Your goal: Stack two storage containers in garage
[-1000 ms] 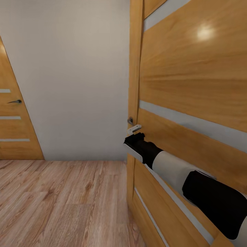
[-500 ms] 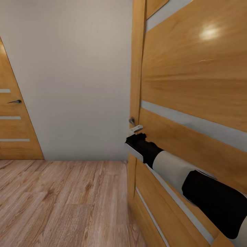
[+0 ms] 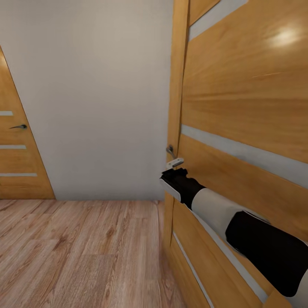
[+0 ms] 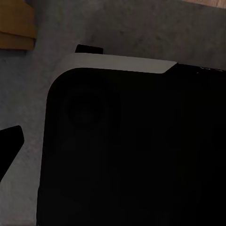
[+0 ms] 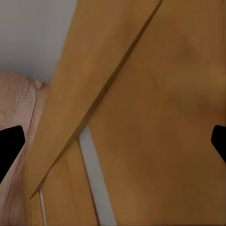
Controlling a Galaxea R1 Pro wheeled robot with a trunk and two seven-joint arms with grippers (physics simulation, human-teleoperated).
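The storage containers are out of view. In the head view my right arm reaches to the free edge of a light wooden door with frosted strips. My right gripper sits just below the door's handle. The right wrist view looks straight at the door's edge, with the right gripper open: both dark fingertips stand far apart with nothing between them. In the left wrist view the left gripper hangs in front of my own black body; one fingertip shows at the picture's edge.
A plain white wall faces me, with light wood plank flooring below it. A second matching door with a dark handle stands shut at the far left. The door beside my arm blocks the right side.
The door's free edge has swung to the right, and my right gripper has moved with it. The wall and the far left door have not shifted.
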